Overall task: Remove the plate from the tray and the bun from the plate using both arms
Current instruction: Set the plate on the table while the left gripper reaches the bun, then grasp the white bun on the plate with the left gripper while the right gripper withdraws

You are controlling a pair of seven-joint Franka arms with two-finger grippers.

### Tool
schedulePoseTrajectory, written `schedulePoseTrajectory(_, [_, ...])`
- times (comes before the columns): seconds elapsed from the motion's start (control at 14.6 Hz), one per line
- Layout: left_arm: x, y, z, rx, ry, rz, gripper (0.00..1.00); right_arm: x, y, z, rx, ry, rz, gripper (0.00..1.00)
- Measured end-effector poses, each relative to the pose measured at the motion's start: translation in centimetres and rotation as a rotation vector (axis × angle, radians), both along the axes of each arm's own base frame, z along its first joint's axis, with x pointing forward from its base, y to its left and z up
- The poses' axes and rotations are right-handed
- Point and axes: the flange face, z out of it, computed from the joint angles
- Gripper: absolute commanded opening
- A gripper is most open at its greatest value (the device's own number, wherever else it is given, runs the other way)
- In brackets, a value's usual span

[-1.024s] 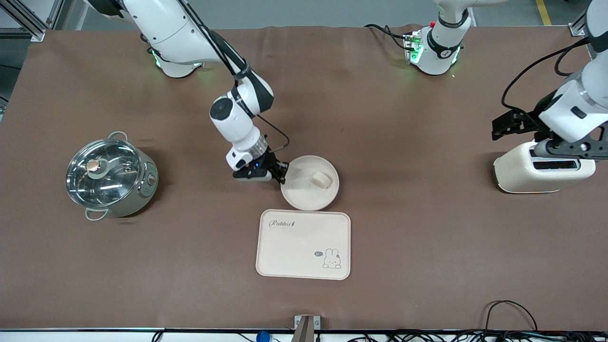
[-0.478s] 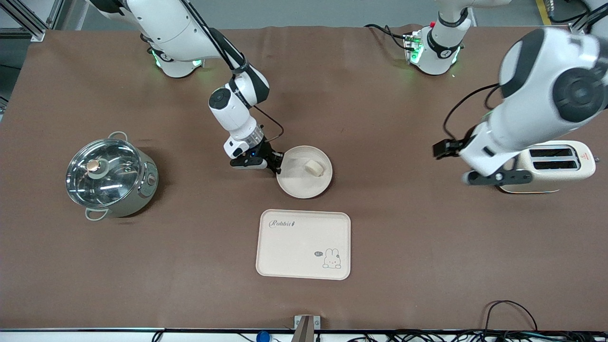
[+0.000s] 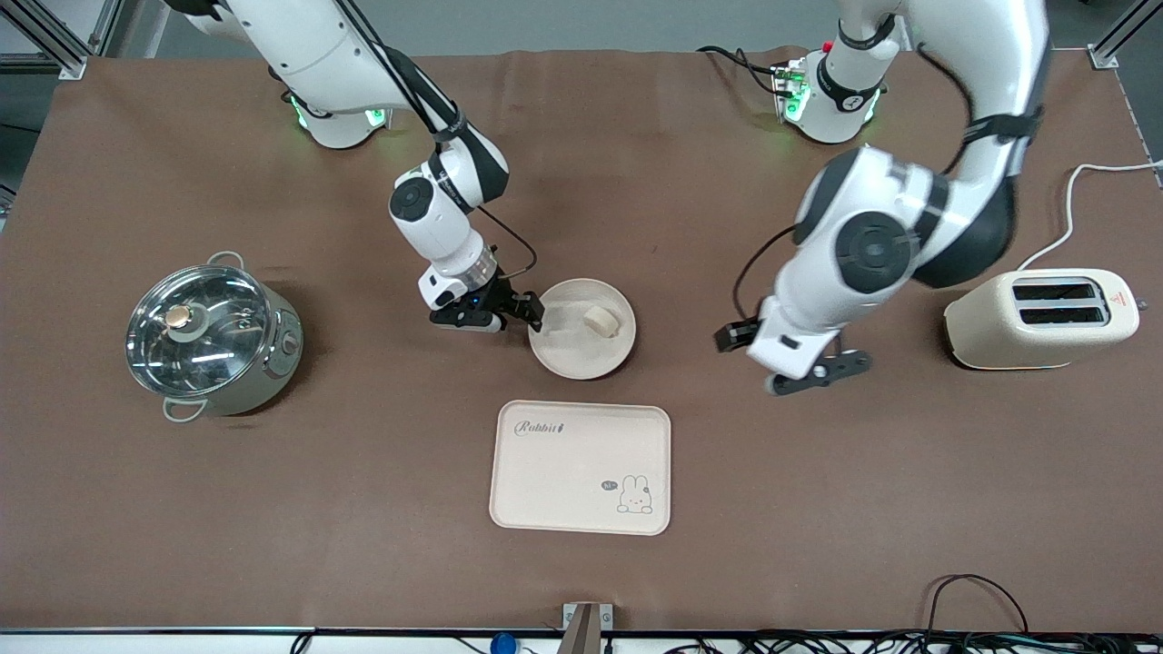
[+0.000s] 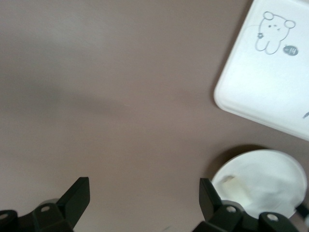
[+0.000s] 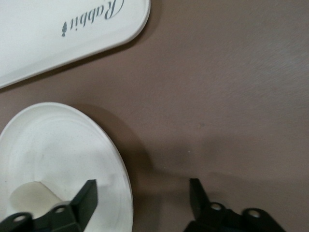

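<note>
Cream tray with bunny drawing, cream plate, pale bun, brown table

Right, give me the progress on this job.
Done: the plate sits on the table, off the tray. In hand: the right gripper is open at the plate's rim; the left gripper, open, hangs over bare table. Left: the bun is on the plate.
</note>
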Motion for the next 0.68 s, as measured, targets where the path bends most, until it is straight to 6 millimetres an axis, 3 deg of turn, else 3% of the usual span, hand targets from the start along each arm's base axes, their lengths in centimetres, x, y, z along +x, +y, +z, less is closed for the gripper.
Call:
schedulePoseTrajectory(0.2, [-2.7, -6.9, -4.3, -0.007, -0.013, 0.138, 1.00, 2.5, -0.9, 6.9, -0.040, 0.120, 0.047, 1.00])
schedulePoseTrajectory(0.34, [-4.7, -10.9, -7.1, -0.013, -0.016, 0.243, 1.00, 3.8, -2.7, 11.6, -0.062, 0.162, 0.105, 1.00])
schedulePoseTrajectory(0.48, [-6.7, -14.1, -10.0, -0.024, -0.018, 0.371, 1.00, 4.9, -5.8, 16.5, -0.075, 0.195, 0.110, 1.00])
schedulePoseTrajectory(0.68, [-9.2, -17.7, -14.1, -0.041, -0.016, 0.505, 1.00, 6.8, -12.5, 24.4, -0.110, 0.223, 0.065, 1.00])
